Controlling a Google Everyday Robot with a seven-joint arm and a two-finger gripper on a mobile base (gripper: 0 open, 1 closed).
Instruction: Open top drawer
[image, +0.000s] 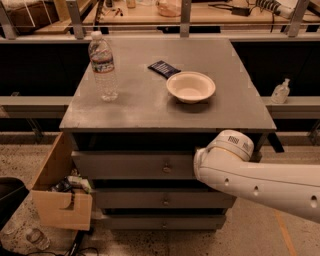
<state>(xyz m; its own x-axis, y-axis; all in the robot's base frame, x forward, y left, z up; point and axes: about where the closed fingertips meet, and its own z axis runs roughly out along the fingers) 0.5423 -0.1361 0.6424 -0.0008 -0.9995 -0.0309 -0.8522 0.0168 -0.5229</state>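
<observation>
Apparently gripper-closing step. Top drawer (125, 165) directly under tabletop (150, 107), barely out if at all; knob (167, 167) uncovered. Gripper (199, 166) just right of knob, at drawer front; opening cannot tell. Next: seat on knob, pull straight outward.

A single white arm (260, 185) reaches in from the lower right edge. Its thick link slopes up and leftward, ending in a rounded wrist joint (227, 150). The tool lies hidden behind that joint.
</observation>
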